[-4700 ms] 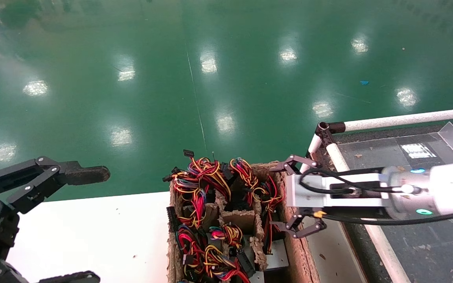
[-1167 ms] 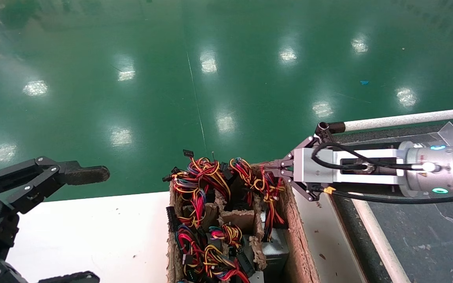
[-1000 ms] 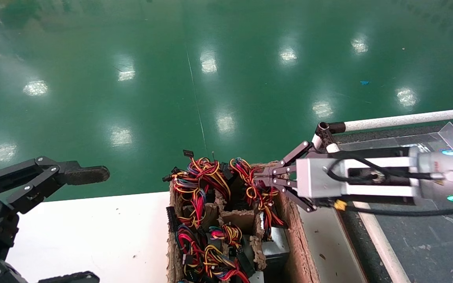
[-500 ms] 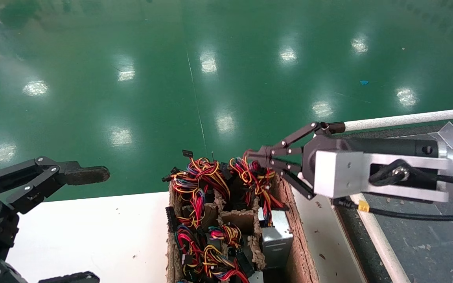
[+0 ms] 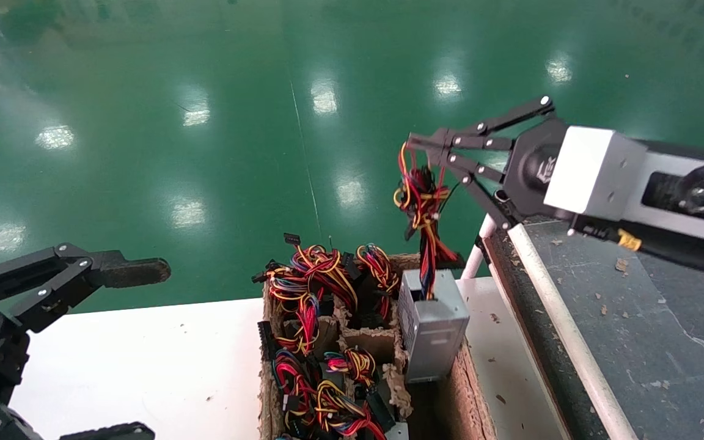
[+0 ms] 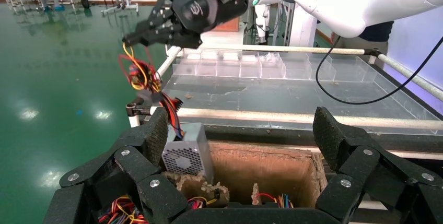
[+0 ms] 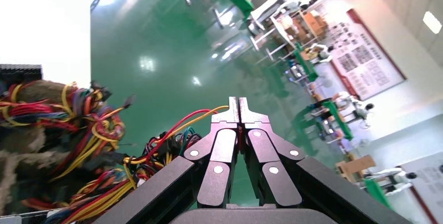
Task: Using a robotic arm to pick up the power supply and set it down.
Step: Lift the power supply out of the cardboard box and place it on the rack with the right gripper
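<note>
Dangling by its wires, the power supply (image 5: 432, 324) hangs below the right gripper (image 5: 416, 142) pinching them.

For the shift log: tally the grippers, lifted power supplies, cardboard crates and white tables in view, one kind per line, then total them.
Grippers: 2, the right gripper and the left gripper
Lifted power supply: 1
Cardboard crate: 1
White table: 1
Total: 5
</note>
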Controlling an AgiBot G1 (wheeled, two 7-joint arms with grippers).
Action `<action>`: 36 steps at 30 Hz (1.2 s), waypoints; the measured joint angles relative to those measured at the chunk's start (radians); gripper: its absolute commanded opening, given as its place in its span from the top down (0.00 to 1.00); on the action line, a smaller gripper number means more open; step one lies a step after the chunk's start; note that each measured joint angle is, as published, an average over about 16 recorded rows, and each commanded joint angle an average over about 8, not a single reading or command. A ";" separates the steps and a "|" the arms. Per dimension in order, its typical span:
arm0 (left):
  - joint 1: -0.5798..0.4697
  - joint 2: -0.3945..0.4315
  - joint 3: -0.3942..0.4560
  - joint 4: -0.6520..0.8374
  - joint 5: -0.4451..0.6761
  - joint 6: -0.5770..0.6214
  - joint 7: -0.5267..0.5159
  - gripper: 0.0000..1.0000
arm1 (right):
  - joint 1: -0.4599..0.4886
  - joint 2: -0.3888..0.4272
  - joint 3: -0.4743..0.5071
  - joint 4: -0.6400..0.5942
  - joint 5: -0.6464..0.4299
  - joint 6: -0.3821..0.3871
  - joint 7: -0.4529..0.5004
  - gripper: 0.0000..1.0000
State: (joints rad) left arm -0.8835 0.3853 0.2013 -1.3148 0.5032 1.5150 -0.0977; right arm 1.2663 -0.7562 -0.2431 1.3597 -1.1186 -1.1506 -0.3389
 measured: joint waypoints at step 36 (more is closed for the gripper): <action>-0.002 -0.004 0.009 0.000 -0.006 -0.003 0.005 0.00 | 0.047 0.161 0.114 -0.008 -0.157 0.278 0.064 1.00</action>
State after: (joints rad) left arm -0.8856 0.3816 0.2103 -1.3148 0.4975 1.5123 -0.0926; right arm 1.3133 -0.5949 -0.1289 1.3521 -1.2753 -0.8729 -0.2751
